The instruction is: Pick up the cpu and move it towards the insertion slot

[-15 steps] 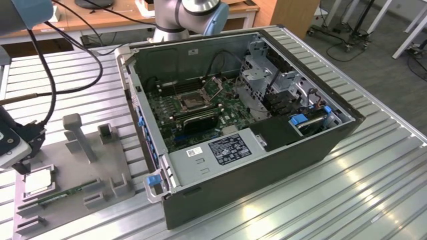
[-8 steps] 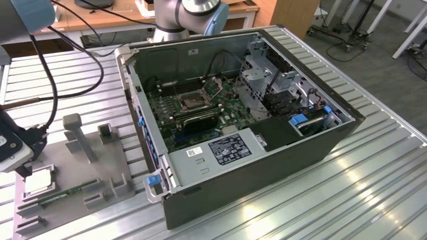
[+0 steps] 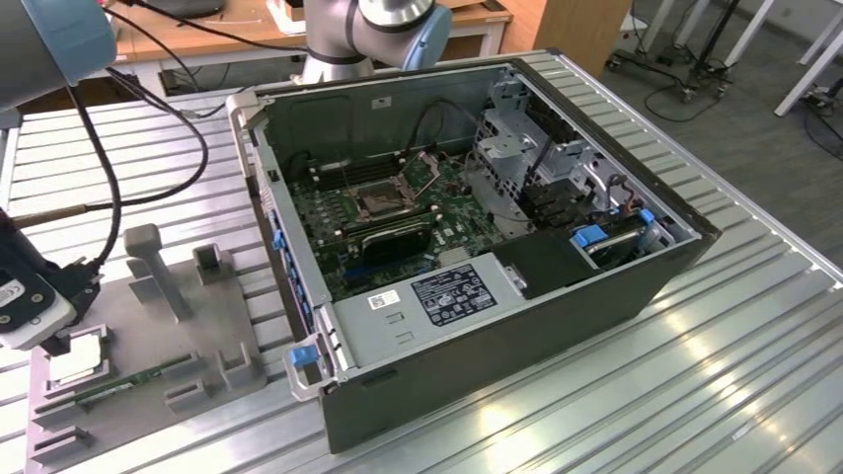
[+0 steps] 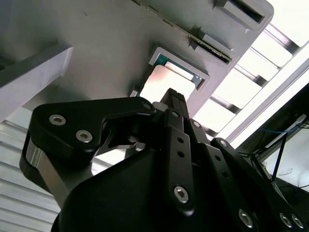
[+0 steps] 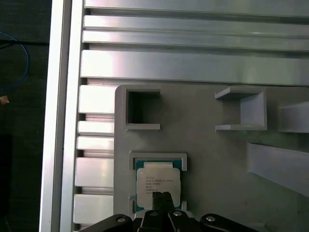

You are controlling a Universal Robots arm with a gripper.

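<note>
One cpu [image 5: 158, 180] lies flat in its pocket on the one grey fixture plate [image 3: 172, 341], which sits by the table [image 3: 685, 395] edge at the exterior view's left. The gripper [image 5: 161, 197] hangs right over it, its two fingertips pressed together with nothing between them. They cover the chip's near edge in the first wrist view, and I cannot tell whether they touch it. One memory stick [image 3: 125, 383] lies just beside the cpu. The one insertion slot [image 3: 383, 202] sits well apart, inside the open computer case [image 3: 527, 326] at mid-table. The table is ribbed aluminium. A wooden desk [image 3: 237, 35] and grey floor [image 3: 737, 109] lie beyond.
</note>
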